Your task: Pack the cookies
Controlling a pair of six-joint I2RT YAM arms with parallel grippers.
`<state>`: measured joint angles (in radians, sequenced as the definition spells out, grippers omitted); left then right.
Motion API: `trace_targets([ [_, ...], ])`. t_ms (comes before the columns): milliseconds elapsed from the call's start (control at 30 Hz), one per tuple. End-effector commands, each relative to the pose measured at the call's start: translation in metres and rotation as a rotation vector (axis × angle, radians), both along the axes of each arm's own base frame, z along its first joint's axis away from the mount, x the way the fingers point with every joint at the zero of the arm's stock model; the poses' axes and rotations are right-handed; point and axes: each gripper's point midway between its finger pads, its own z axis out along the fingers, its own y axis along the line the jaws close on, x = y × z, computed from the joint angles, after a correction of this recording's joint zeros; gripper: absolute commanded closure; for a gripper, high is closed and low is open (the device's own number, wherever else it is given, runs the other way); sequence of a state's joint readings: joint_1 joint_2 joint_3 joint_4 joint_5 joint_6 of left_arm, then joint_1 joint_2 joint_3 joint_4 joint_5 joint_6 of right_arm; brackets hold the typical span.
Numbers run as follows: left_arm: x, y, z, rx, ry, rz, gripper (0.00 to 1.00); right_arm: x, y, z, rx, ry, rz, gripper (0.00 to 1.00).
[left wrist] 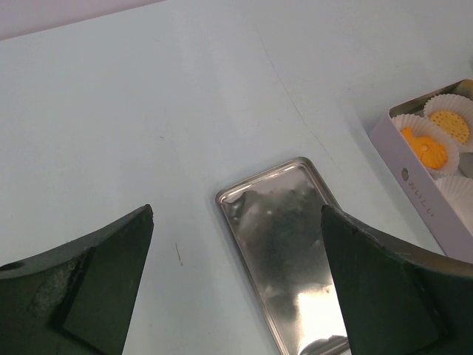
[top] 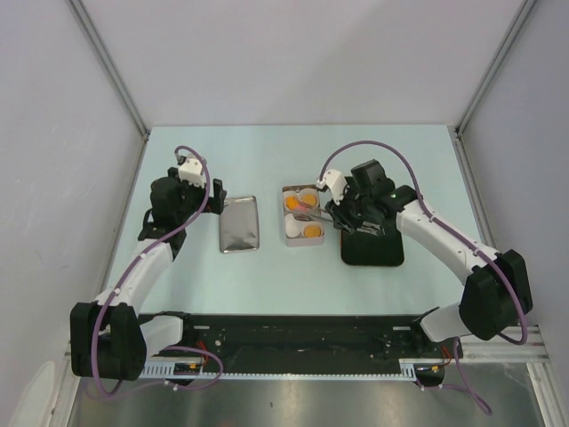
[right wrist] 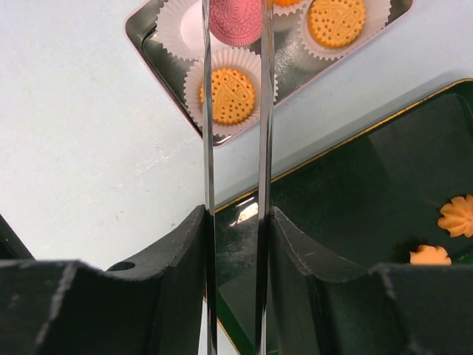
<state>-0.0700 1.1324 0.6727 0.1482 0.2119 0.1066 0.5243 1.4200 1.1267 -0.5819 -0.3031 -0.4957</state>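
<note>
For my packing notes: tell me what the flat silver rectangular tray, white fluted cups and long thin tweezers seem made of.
Flat silver rectangular tray: likely polished metal, mirror glare, warped reflections. White fluted cups: probably thin paper, crisp pleats. Long thin tweezers: seemingly steel, bright reflective blades.

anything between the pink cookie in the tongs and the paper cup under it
nothing visible does. the right claw holds tongs pinching the pink cookie over a white paper cup in the tin, and the part of that cup showing looks empty
</note>
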Motion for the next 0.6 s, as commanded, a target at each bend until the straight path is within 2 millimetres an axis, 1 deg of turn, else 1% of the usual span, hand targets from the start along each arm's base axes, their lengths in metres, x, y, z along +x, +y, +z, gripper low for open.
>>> trace_targets([
  [0, 0.004, -0.002, 0.012, 0.016, -0.049, -0.011, 0.0, 0.017, 0.017, 0.02, 0.053, -0.068, 0.0, 0.74],
  [267, 0.004, -0.002, 0.011, 0.016, -0.049, -0.012, 0.0, 0.016, 0.024, 0.007, 0.041, -0.037, 0.016, 0.73],
  [567, 0.004, -0.002, 0.009, 0.017, -0.044, -0.011, 0.0, 0.014, 0.027, 0.001, 0.038, -0.018, 0.026, 0.73],
])
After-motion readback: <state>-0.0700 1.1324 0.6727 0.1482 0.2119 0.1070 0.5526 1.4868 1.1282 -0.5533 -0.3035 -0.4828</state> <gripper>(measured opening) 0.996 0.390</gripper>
